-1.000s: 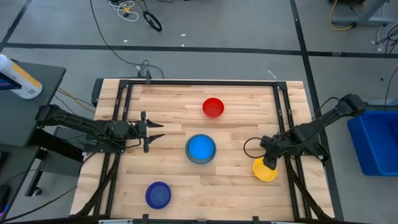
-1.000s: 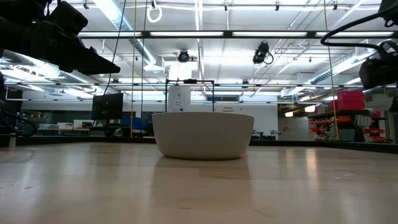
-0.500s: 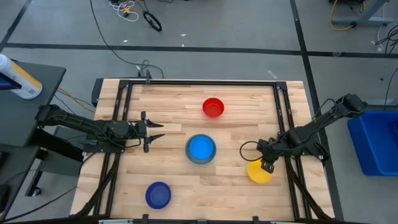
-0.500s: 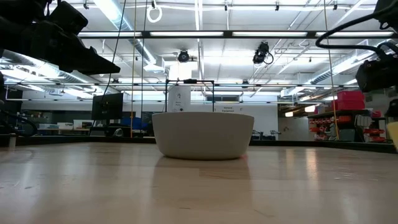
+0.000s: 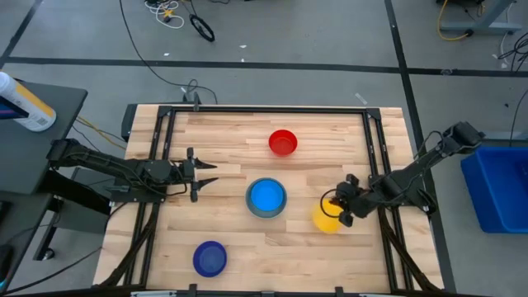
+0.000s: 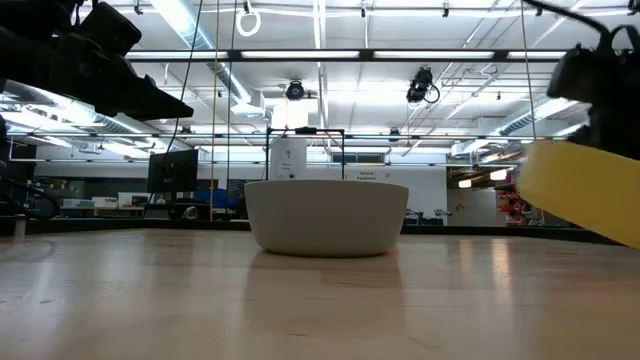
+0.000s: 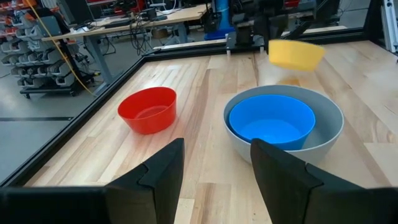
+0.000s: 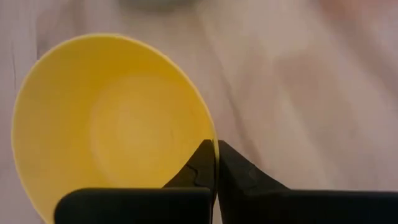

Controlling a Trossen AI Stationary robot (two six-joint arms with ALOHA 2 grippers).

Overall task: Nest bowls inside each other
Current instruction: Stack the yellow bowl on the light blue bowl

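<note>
The right arm is stretched in from the table's right edge, its wrist angled toward the middle of the surface. The right gripper [image 5: 338,210] is held above the wood, between the centre and the right edge, its fingers [image 8: 205,165] pinched together on the rim of the yellow bowl [image 5: 327,218], which is carried clear of the table. The left arm is extended from the left edge, and the left gripper [image 5: 206,174] is held with its fingers [image 7: 163,174] parted and nothing between them.

Yellow bowl [image 5: 327,219], red bowl [image 5: 282,142], dark blue bowl [image 5: 209,258], light blue bowl [image 5: 266,195] (inside grey bowl [image 7: 329,124]).
</note>
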